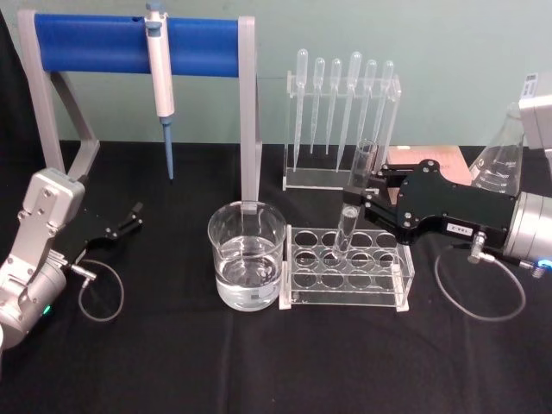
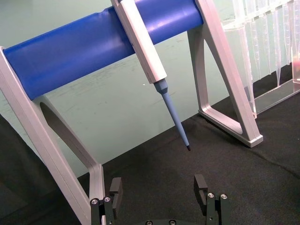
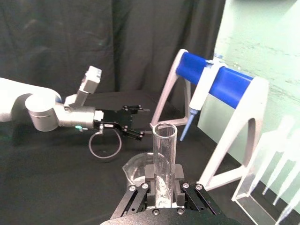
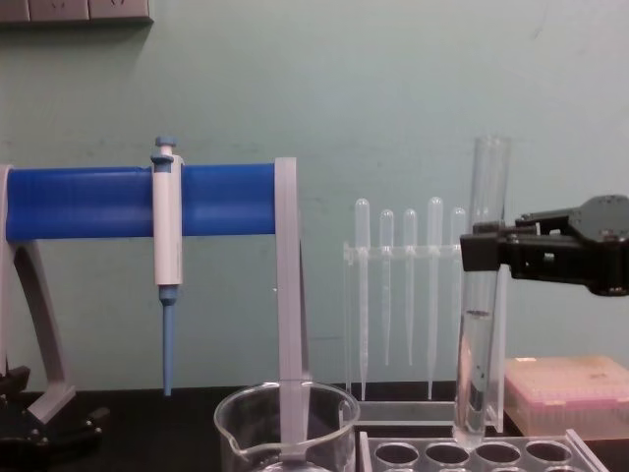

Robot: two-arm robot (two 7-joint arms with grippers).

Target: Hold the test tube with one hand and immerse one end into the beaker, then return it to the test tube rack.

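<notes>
The test tube (image 1: 356,194) stands nearly upright with my right gripper (image 1: 355,207) shut on its middle. Its rounded lower end hangs above the holes in the top of the clear rack (image 1: 345,269). From the chest, the test tube (image 4: 479,295) reaches down toward the rack's top plate, with the right gripper (image 4: 484,248) coming in from the right. Through the right wrist camera the test tube (image 3: 163,159) rises between the pads. The beaker (image 1: 247,254), holding clear liquid, stands just left of the rack, apart from the tube. My left gripper (image 1: 129,220) rests open at the far left; its fingers (image 2: 115,190) hold nothing.
A blue-barred stand (image 1: 129,43) with a hanging pipettor (image 1: 160,78) rises behind the beaker. Behind the hole rack stands a holder of plastic pipettes (image 1: 341,121). A glass flask (image 1: 500,159) and a pink box (image 4: 565,393) sit at the back right. Black cloth covers the table.
</notes>
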